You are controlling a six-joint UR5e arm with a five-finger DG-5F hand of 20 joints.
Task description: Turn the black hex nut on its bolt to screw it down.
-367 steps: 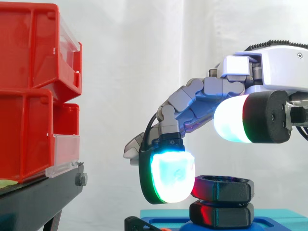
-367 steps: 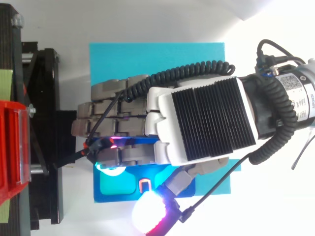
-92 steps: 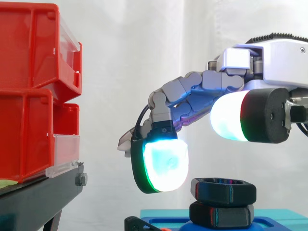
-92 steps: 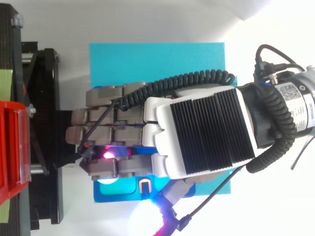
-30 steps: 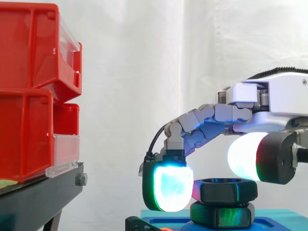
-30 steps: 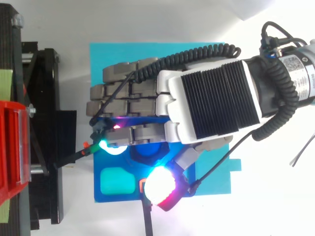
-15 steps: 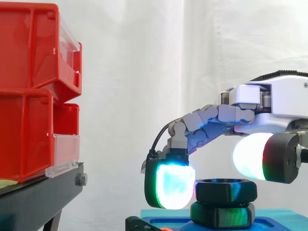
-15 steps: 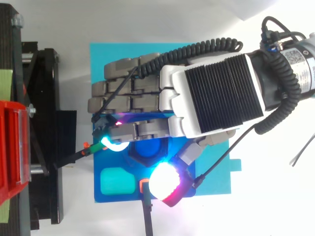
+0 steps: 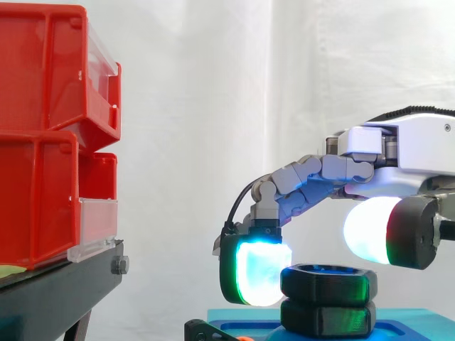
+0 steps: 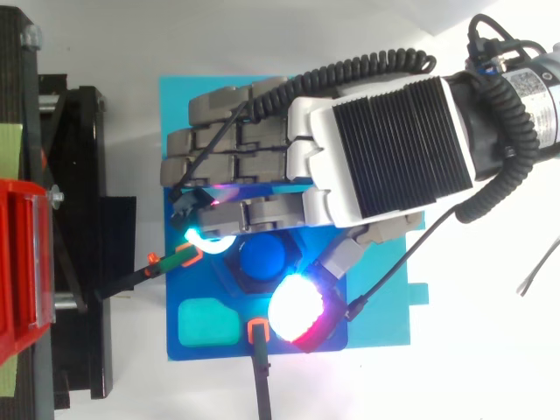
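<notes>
- Well apart from the hand (image 10: 385, 144), out beyond its fingertips, the red bins (image 9: 50, 135) sit on the black stand (image 9: 64, 291). I judge them no hazard to your turn.
- Just past the fingertips, an orange-tipped clamp holds down the blue fixture (image 10: 197, 293). If your sweep carries the fingers that way, a pad could catch on the clamp.
- The hand is curled round the black hex nut (image 9: 328, 281). One cyan-green fingertip pad (image 9: 257, 273) rests against the flank farthest from the palm, and the other fingers are bent alongside.
- The nut sits under the fingers, between that pad and the thumb. It is threaded on the blue bolt (image 10: 262, 256) and lies level, touching or almost touching the black hex (image 9: 328, 318) beneath it. If it is already seated, more turning probably only makes the pads slip or strains the fixture.
- The thumb pad (image 9: 370, 231) is at the nut's palm-side corner.
- The side view gives you heights. The thumb's lower edge looks level with the nut's top or above it, so your hold may be loose and one-sided. The finger could then skid along the flat without turning anything.
- The top view gives you the plan. The bolt's blue end is centred in the nut, and the thumb pad overlaps the nut's corner. Check both views before you trust the pinch.
</notes>
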